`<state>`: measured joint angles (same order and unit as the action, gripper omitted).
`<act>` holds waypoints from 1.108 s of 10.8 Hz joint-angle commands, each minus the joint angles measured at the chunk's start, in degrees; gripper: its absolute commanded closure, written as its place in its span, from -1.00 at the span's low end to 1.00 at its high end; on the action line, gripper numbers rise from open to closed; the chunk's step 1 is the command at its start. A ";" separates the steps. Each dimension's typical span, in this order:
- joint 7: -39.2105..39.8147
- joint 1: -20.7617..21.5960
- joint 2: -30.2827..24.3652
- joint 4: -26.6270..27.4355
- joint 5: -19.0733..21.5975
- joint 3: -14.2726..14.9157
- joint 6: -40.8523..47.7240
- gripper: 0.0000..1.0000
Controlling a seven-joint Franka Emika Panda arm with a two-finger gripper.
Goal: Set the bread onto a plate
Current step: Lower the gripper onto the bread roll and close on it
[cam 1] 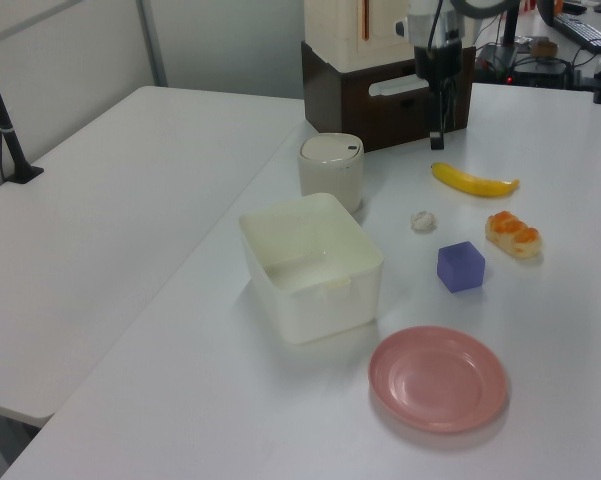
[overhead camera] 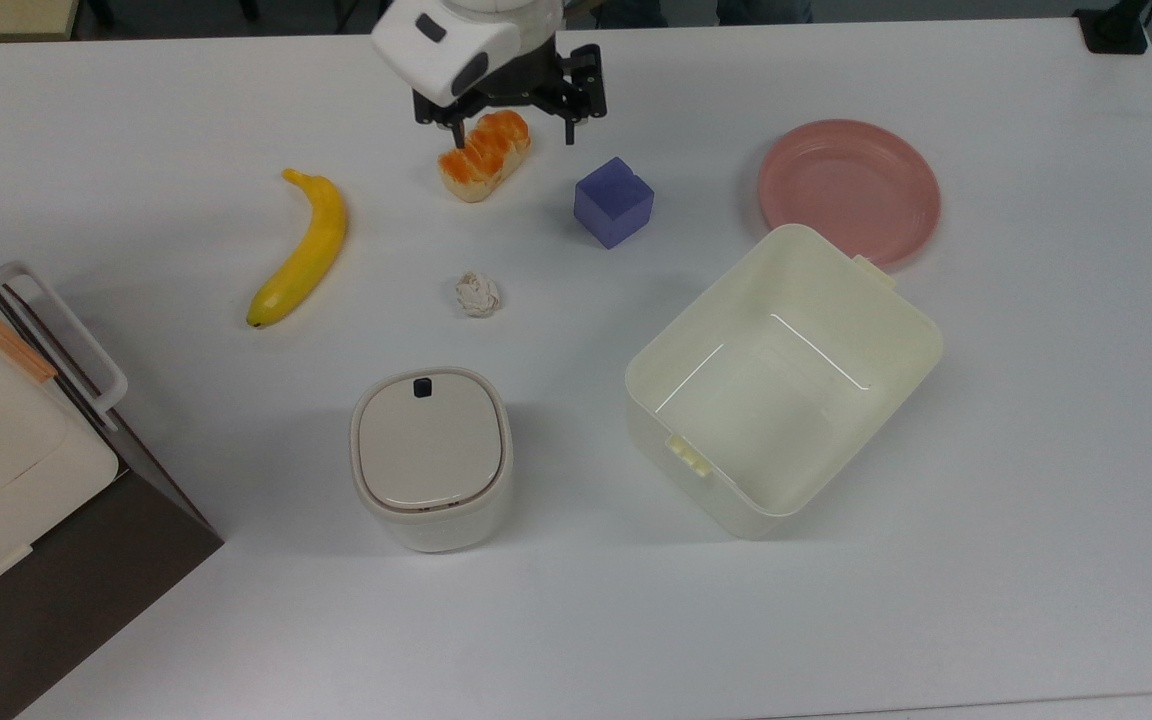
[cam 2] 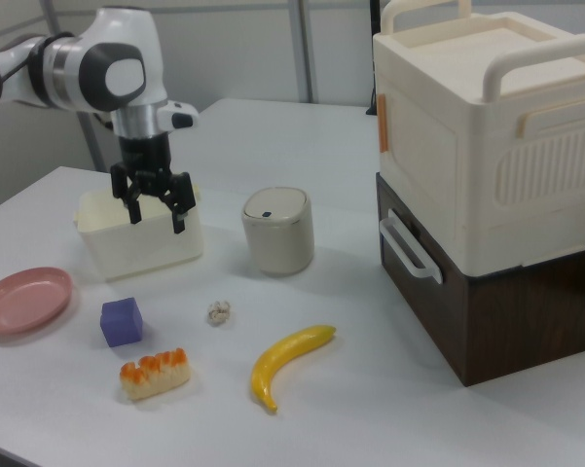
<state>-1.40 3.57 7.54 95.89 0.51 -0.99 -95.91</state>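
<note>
In the top view, the gripper (overhead camera: 511, 128) hangs with its fingers (overhead camera: 457, 133) spread wide and empty, straddling the 12 o'clock end of the bread (overhead camera: 484, 156). The loaf lies on the worktop (overhead camera: 576, 620), its long axis running from about 1 o'clock to 7 o'clock, so most of it sits toward 7 o'clock of the fingers. The line between the fingertips runs roughly 9 to 3, not square to the loaf. The plate (overhead camera: 848, 190) is well apart toward 3 o'clock, past the purple cube (overhead camera: 614, 201).

In the left view, the gripper (cam 1: 437, 135) is clearly above the worktop, while the bread (cam 1: 513, 233) rests flat, the plate (cam 1: 438, 378) toward 7 o'clock of it.

In the right view, the gripper (cam 2: 156, 214) hangs high, fingers apart, with the bread (cam 2: 156, 374) far below it and the plate (cam 2: 24, 298) toward 10 o'clock of the loaf. I judge a descent and a small shift along the loaf are still needed.
</note>
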 commanded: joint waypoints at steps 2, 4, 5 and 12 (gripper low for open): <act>5.84 3.81 -5.85 12.89 0.89 0.55 -6.57 -1.00; 6.44 2.94 -11.29 17.73 2.38 2.12 -6.57 -1.00; -1.59 2.93 -12.10 19.06 2.47 2.74 -6.92 -1.00; -10.90 -2.16 -17.29 38.11 0.98 3.01 -26.49 -1.00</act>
<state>-10.36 2.67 -6.24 124.97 1.48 1.76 -114.32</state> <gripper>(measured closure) 0.000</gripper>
